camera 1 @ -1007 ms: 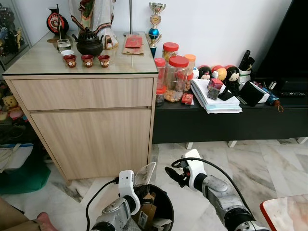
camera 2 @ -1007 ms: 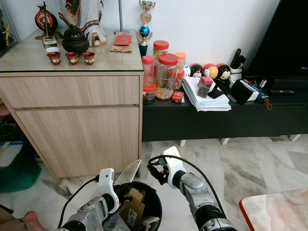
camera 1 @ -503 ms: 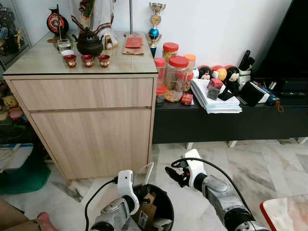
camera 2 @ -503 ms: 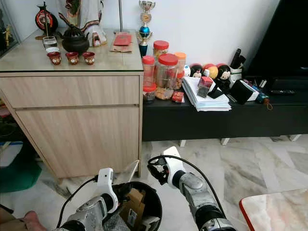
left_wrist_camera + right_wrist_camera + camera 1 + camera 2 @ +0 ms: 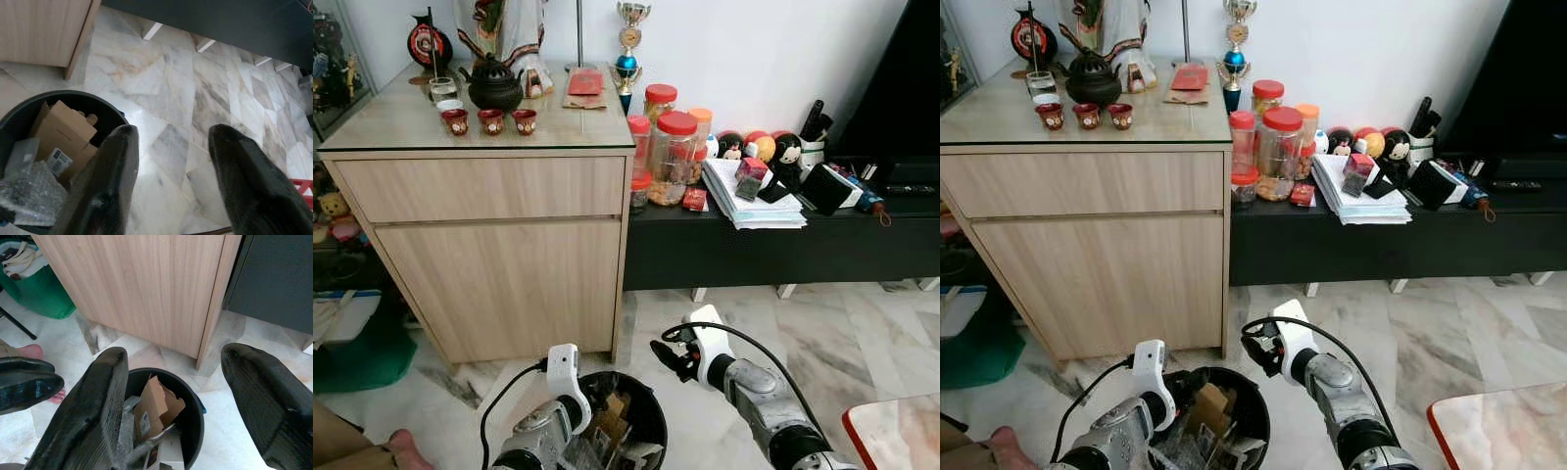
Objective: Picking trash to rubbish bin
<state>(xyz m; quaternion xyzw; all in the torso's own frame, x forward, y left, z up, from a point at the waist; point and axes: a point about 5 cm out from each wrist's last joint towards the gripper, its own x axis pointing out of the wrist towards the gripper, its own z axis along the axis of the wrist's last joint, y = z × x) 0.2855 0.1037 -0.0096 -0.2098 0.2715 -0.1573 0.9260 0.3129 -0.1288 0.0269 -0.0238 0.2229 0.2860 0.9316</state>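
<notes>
Looking down, I see the black rubbish bin (image 5: 641, 416) on the marble floor (image 5: 862, 338), just in front of the wooden cabinet (image 5: 494, 250) and near the low black bench (image 5: 783, 250). My left gripper (image 5: 171, 161) hangs over the bin's rim, fingers spread and holding nothing. My right gripper (image 5: 668, 354) is beside the bin, also spread and unloaded. The clear plastic sheet the left gripper held 1 second ago now lies in the bin with cardboard (image 5: 156, 404) and bubble wrap (image 5: 32, 188)

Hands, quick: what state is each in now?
Left hand: open, empty, above the bin.
Right hand: open, empty, beside the bin.
</notes>
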